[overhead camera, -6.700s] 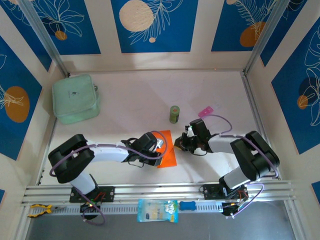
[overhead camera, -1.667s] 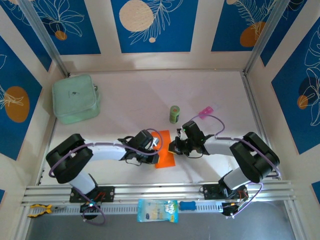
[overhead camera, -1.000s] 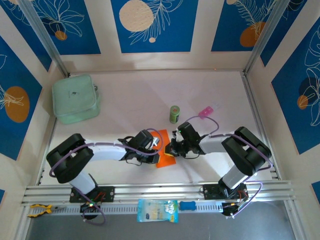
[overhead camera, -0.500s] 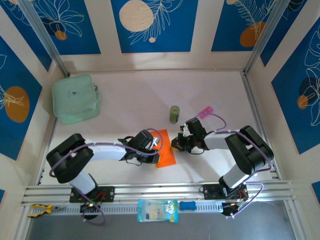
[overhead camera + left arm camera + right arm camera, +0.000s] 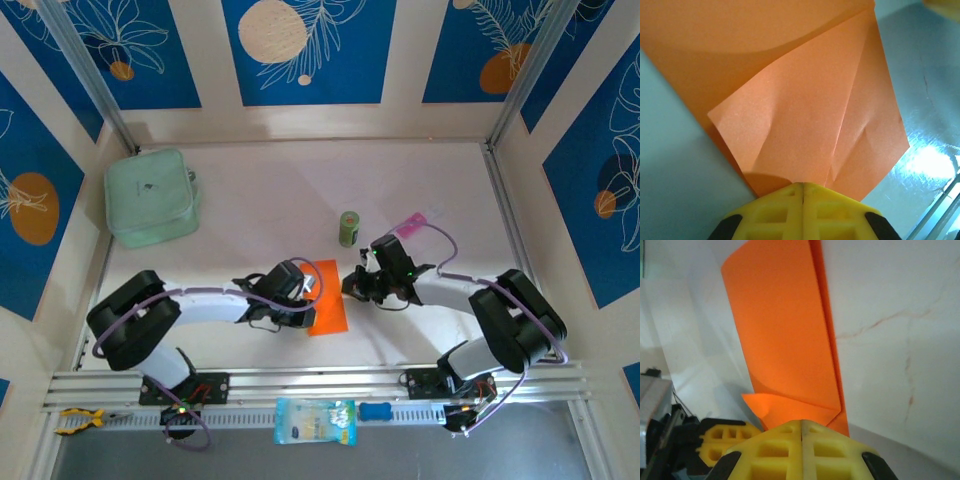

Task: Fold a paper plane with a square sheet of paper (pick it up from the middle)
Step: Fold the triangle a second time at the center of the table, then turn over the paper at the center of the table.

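At centre frame, left gripper point(image 5: 309, 293) and right gripper point(image 5: 351, 288), fingers pressed together, touch your square sheet of paper point(image 5: 332, 314); likely flimsy, so pinch folded edges.

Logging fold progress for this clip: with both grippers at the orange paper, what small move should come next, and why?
Probably slide the shut right gripper along the long folded edge of the orange paper to flatten it: the far end curls off the table, while the shut left gripper rests at its other side, apparently pinning it.

Bright orange paper point(image 5: 332, 315), mint-green pouch point(image 5: 152, 197)
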`<state>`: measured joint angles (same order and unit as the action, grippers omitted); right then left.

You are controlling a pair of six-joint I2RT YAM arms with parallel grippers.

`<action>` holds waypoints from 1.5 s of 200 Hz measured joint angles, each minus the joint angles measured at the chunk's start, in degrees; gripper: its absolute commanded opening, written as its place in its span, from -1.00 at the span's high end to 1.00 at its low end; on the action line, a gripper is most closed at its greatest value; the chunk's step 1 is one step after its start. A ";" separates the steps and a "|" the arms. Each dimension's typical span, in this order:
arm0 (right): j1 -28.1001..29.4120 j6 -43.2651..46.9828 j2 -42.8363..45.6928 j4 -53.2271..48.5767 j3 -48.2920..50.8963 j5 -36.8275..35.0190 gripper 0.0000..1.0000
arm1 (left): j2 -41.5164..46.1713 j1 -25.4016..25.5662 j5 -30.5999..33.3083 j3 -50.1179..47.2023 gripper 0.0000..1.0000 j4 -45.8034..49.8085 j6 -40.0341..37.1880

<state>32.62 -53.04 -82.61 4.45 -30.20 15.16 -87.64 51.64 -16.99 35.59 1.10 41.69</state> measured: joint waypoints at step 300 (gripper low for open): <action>11.04 -9.05 10.93 -11.80 4.79 -5.57 0.39 | -5.07 -1.75 6.51 7.74 0.82 6.38 -6.27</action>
<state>43.66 -62.08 -71.68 -7.35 -25.41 9.58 -92.71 49.89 -10.48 43.33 7.49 35.42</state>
